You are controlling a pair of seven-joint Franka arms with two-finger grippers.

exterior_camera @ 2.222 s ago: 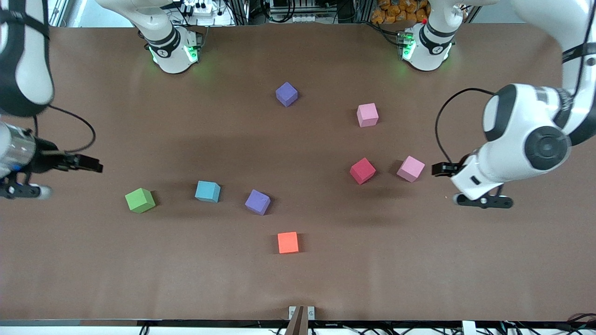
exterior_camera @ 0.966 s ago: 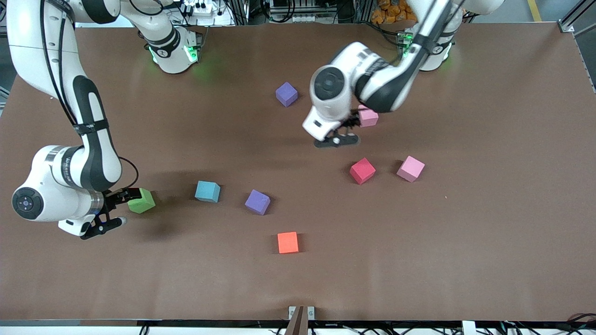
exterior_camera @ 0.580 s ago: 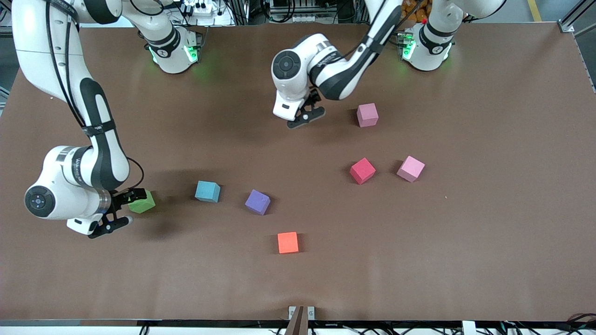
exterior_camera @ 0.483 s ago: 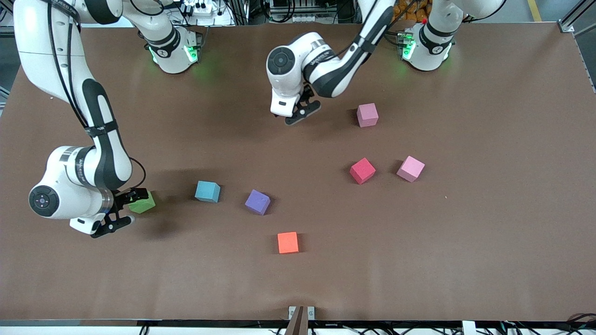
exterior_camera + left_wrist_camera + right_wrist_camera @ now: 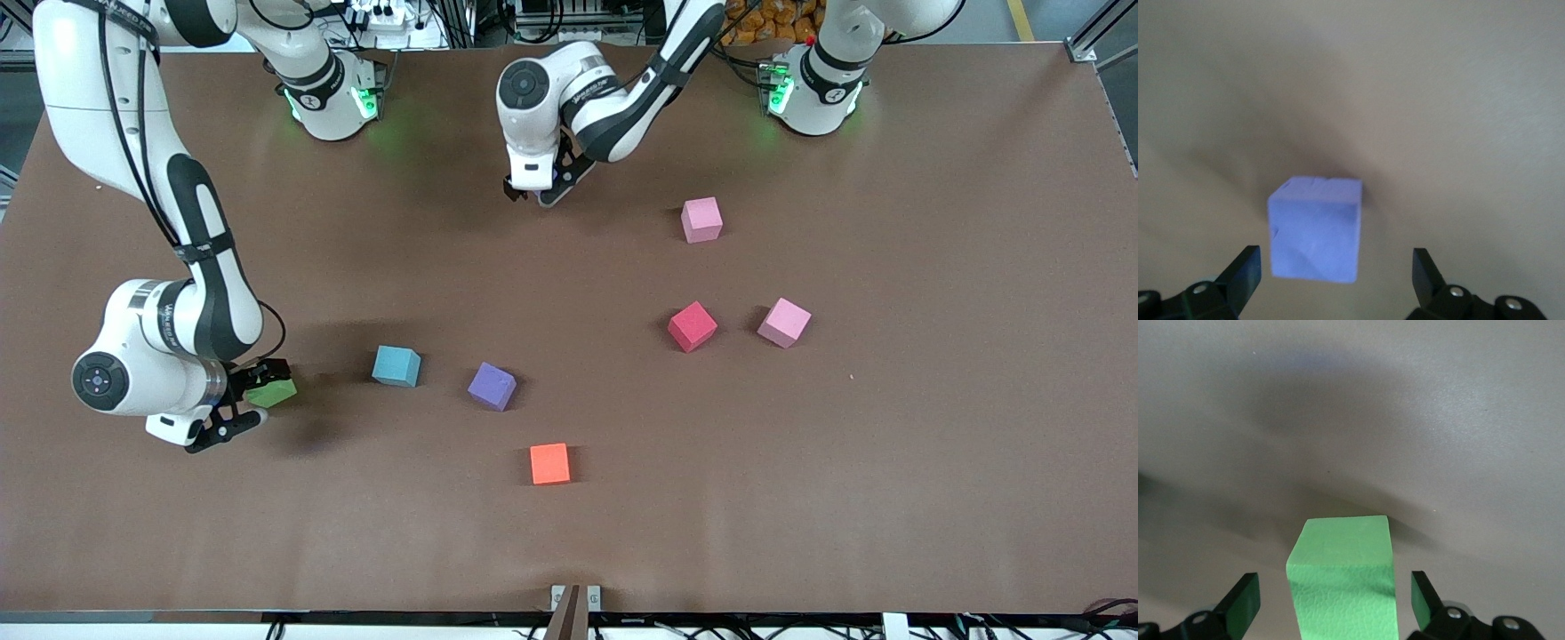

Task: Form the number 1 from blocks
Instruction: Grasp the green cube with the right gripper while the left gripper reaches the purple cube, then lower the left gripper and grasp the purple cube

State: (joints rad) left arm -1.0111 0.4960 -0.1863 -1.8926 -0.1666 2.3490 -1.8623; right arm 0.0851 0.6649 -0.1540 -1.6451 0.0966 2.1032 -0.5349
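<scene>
- The right gripper [image 5: 238,402] hangs wide open over the green block [image 5: 272,392], fingers either side without touching, lined up to grip.
- The left gripper [image 5: 539,188], equally spread and empty, frames the purple block [image 5: 1315,229].
- A second ago it was beside the pink block [image 5: 701,220]; now it hides the purple one from the front view.

High front camera, two wrist close-ups

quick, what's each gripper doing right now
left gripper: open, over the purple block, holding nothing.
right gripper: open, jaws either side of the green block, not gripped.
</scene>
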